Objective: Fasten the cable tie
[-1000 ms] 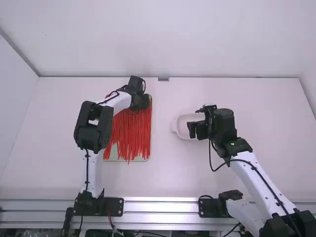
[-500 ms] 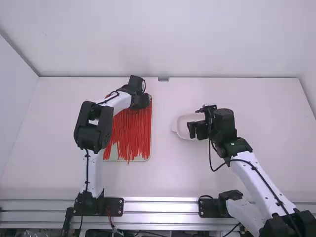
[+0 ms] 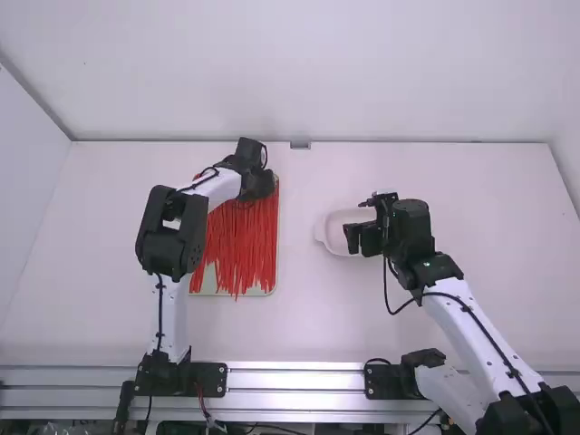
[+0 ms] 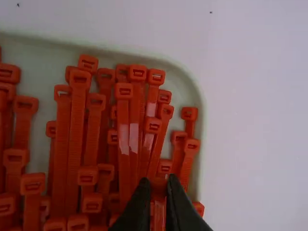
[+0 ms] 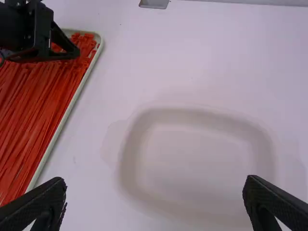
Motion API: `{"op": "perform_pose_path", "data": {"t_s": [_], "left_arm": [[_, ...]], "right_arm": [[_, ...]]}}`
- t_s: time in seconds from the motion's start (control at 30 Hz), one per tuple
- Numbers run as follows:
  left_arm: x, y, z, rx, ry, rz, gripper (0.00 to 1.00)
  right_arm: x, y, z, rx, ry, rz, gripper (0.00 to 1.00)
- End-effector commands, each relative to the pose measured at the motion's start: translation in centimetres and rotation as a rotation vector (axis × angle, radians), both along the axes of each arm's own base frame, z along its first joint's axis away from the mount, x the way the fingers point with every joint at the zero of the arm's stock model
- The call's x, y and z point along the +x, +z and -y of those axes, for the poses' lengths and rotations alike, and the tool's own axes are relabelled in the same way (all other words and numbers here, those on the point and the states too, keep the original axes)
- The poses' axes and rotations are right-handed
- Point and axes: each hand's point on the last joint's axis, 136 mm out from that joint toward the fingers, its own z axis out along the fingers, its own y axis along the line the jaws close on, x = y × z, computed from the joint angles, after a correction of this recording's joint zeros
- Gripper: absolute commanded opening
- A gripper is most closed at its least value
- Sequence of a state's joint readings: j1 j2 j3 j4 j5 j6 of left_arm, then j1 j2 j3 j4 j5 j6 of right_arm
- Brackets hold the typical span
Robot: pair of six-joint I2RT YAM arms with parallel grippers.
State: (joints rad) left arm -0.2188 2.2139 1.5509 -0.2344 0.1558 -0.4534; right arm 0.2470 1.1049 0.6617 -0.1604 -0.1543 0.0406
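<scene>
Several red cable ties point(image 3: 240, 240) lie side by side on a pale tray point(image 3: 259, 292) left of the table's middle. My left gripper point(image 3: 263, 188) is down at the tray's far right corner. Its two fingers point(image 4: 144, 197) stand almost together with one red cable tie point(image 4: 158, 211) pinched between them, among the tie heads point(image 4: 126, 91). My right gripper point(image 3: 353, 237) hovers right of the middle, open wide point(image 5: 154, 183), with nothing between its fingers. It looks down on a white bowl point(image 5: 192, 154), and the left gripper point(image 5: 60, 48) and the tray point(image 5: 72, 108) show farther off.
The white bowl point(image 3: 333, 227) sits on the table between the tray and the right arm. A small grey fitting point(image 3: 300, 144) is at the table's far edge. Bare white table lies to the right and in front.
The left gripper has edged slightly toward the tray's far end. The right arm has kept still.
</scene>
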Motion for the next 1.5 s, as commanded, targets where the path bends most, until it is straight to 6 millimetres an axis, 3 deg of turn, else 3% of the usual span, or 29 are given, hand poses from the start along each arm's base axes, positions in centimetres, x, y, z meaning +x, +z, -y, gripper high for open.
{"op": "perform_pose_path", "data": {"t_s": [0.0,0.17,0.3,0.43,0.6,0.63,0.77,0.83,0.9,1.07,1.3,1.47], "left_arm": [[0.1,-0.7,-0.3,-0.004,0.008,-0.006,0.01],[1.6,1.0,-0.7,-0.037,0.024,0.033,0.01],[3.5,4.4,-1.5,-0.087,0.029,0.086,0.01],[4.8,9.3,-3.0,-0.129,0.057,0.145,0.01],[4.8,15.9,-4.9,-0.14,0.074,0.216,0.01],[4.4,17.9,-5.3,-0.131,0.072,0.241,0.01],[2.8,23.0,-6.0,-0.094,0.075,0.313,0.01],[2.1,24.6,-6.4,-0.077,0.081,0.335,0.01],[0.4,27.5,-6.9,-0.056,0.089,0.373,0.01],[-3.4,32.5,-8.5,-0.003,0.138,0.432,0.01],[-9.0,37.4,-10.3,0.06,0.176,0.497,0.02],[-13.1,39.6,-10.2,0.067,0.165,0.557,0.02]], "right_arm": [[0.8,1.5,-0.3,0.006,0.007,0.034,0.98],[0.8,1.6,-0.3,0.007,0.007,0.036,0.98],[0.8,1.6,-0.3,0.007,0.006,0.036,0.98],[0.8,1.6,-0.3,0.008,0.007,0.037,0.98],[0.8,1.7,-0.3,0.009,0.007,0.04,0.98],[0.9,1.7,-0.3,0.008,0.006,0.04,0.98],[0.9,1.7,-0.4,0.01,0.006,0.044,0.98],[0.9,1.8,-0.4,0.011,0.007,0.047,0.98],[1.0,1.9,-0.4,0.013,0.009,0.049,0.98],[1.0,1.9,-0.5,0.031,-0.005,0.045,0.98],[1.0,2.0,-0.6,0.048,-0.013,0.041,0.98],[0.8,2.1,-1.4,0.047,0.013,0.043,0.98]]}}
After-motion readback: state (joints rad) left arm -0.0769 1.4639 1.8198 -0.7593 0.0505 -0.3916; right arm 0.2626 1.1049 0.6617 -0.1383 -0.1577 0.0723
